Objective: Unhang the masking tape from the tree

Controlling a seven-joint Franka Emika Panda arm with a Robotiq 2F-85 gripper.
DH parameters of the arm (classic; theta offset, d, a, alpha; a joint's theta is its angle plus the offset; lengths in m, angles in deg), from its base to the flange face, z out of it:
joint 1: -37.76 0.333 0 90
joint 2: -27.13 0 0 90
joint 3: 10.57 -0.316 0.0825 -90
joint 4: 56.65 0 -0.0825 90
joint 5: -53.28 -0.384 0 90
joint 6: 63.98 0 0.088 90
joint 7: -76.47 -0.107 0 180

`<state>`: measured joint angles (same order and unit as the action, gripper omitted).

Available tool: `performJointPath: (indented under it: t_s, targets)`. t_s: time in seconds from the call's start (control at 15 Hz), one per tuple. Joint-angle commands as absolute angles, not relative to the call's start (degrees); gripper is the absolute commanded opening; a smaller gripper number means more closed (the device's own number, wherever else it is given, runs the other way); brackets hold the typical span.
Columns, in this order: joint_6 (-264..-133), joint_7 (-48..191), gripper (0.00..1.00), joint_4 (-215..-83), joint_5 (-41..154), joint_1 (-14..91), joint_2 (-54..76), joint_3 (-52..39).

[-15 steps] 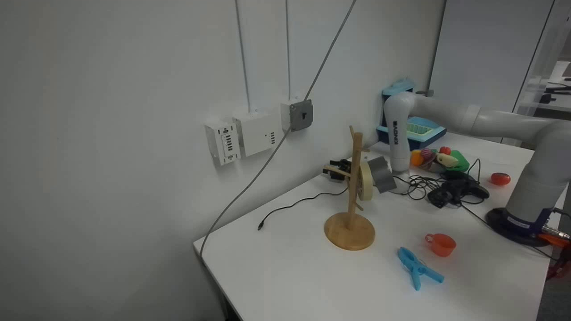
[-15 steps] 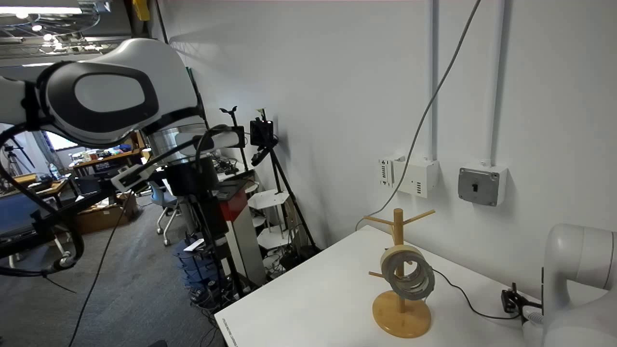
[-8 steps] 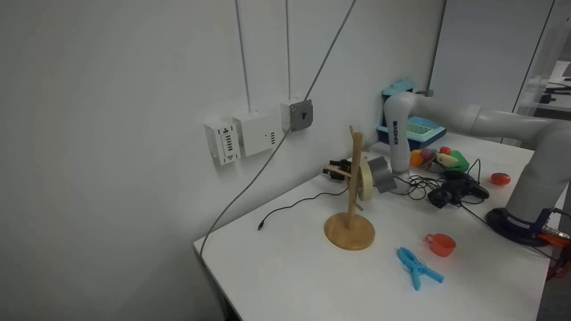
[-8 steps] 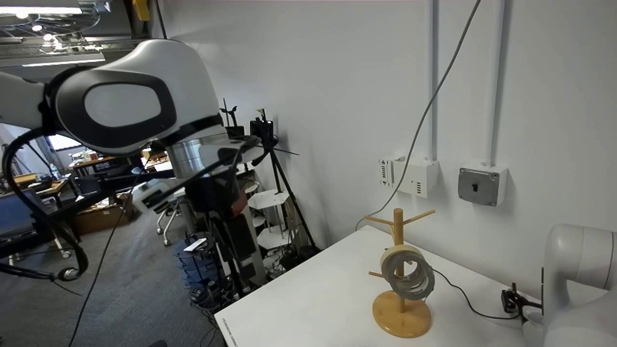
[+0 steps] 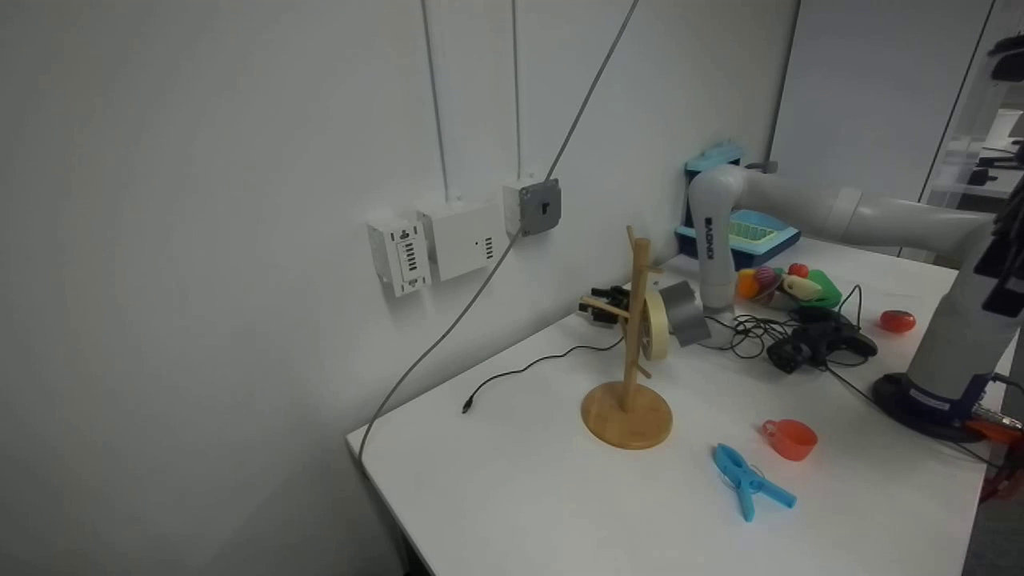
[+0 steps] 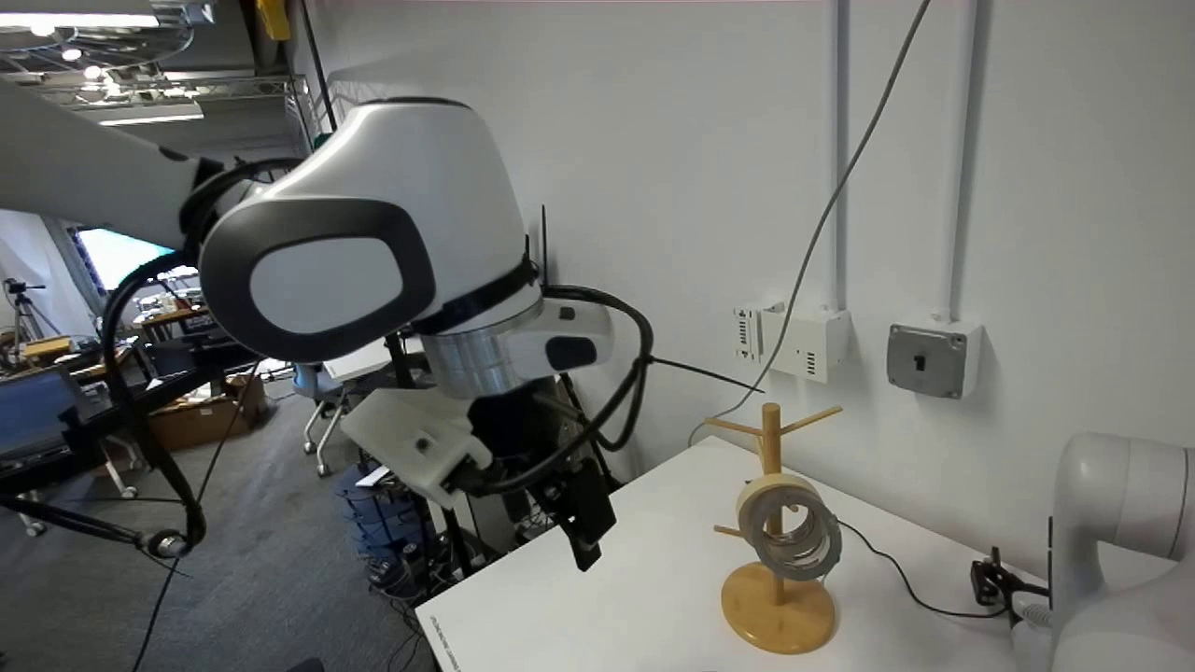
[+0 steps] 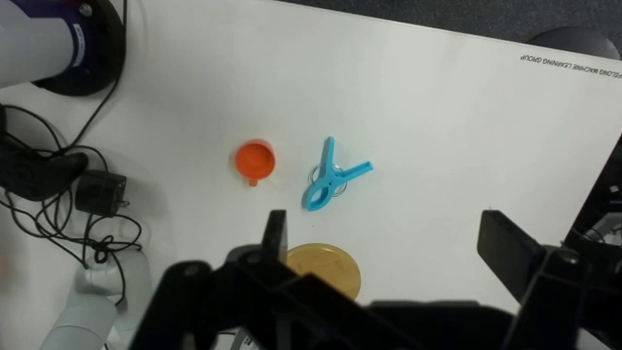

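Note:
The tree is a light-wood stand with a round base, upright on the white table; it also shows in an exterior view. The masking tape is a cream-tan ring hanging on a side peg; in an exterior view its rim is partly behind a wider grey roll. My gripper is open and empty, high above the table. In an exterior view the gripper is left of the tree, apart from it. In the wrist view only the tree's base shows; the tape is hidden.
A blue clamp and a small orange-red cup lie near the tree. A second white arm stands beyond, with black cables and a controller near it. The wall with grey switch box is behind.
My arm and gripper have moved right and lower toward the tree in an exterior view. Dark gripper parts have come in at the right edge of an exterior view. Tape and tree have not moved.

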<state>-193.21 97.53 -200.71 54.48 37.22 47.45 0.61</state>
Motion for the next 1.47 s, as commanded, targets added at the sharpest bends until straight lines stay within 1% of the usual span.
performJointPath:
  t_s: [0.0, 0.07, 0.27, 0.6, 1.4]
  targets:
    - [-193.5, 104.0, 1.0, -195.6, 49.3, 38.5, 41.1, 1.4]
    - [-193.6, 101.2, 1.0, -198.8, 51.6, 36.6, 44.3, 0.2]
    - [-193.6, 102.1, 1.0, -196.7, 50.7, 37.0, 41.7, -0.2]
    - [-193.6, 102.2, 1.0, -196.3, 50.7, 37.0, 41.4, -0.2]
    - [-196.0, 102.3, 1.0, -203.4, 50.3, 38.0, 44.0, -2.9]
